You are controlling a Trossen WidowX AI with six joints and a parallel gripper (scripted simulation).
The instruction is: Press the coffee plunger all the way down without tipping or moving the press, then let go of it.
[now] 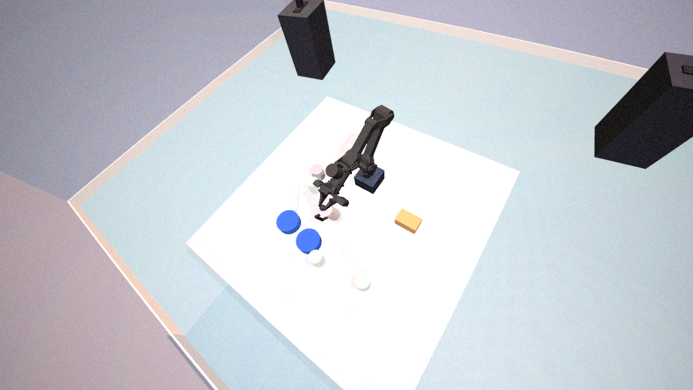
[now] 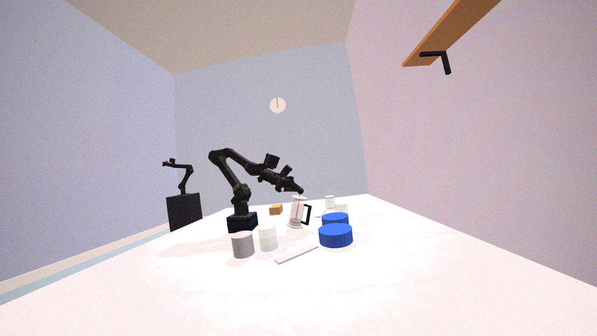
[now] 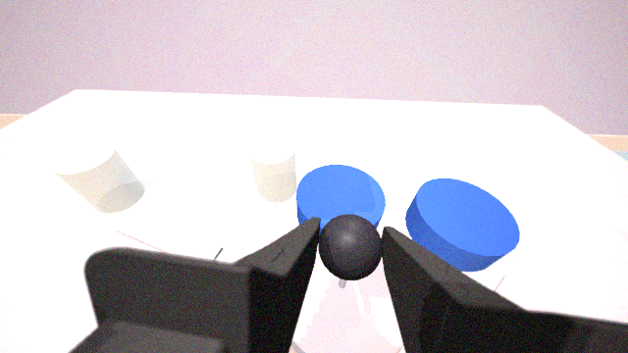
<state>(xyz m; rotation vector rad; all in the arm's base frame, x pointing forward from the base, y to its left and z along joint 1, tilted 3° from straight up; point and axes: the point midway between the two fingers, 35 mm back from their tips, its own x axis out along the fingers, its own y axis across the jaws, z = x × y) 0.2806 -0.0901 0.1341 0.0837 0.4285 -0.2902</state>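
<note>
The gripper (image 3: 350,247) is closed on the plunger knob (image 3: 350,246), a dark sphere held between the two black fingers, one finger against each side of it. Below the knob only a short length of the thin plunger rod (image 3: 341,283) shows above the lid.

The French press (image 2: 298,213) stands tilted on the white worktop (image 2: 396,267), roughly at its middle, just in front of the arm's dark blue base block (image 2: 241,221). Its glass body is clear and its black handle (image 2: 307,214) faces away from the arm. In the exterior view the knob sits close above the lid; whether the plunger has reached the bottom cannot be determined from these views.

Two blue cylinders (image 2: 335,234) stand near the press, on the side where its handle points. A grey cylinder (image 2: 242,244) and a translucent tumbler (image 2: 267,236) stand side by side ahead of the base block. Two more pale tumblers (image 3: 274,177) stand beyond the blue cylinders in the wrist view. A flat white strip (image 2: 296,254) lies on the worktop between the translucent tumbler and the nearer blue cylinder. An orange block (image 1: 407,220) lies apart, toward the opposite edge of the worktop.
</note>
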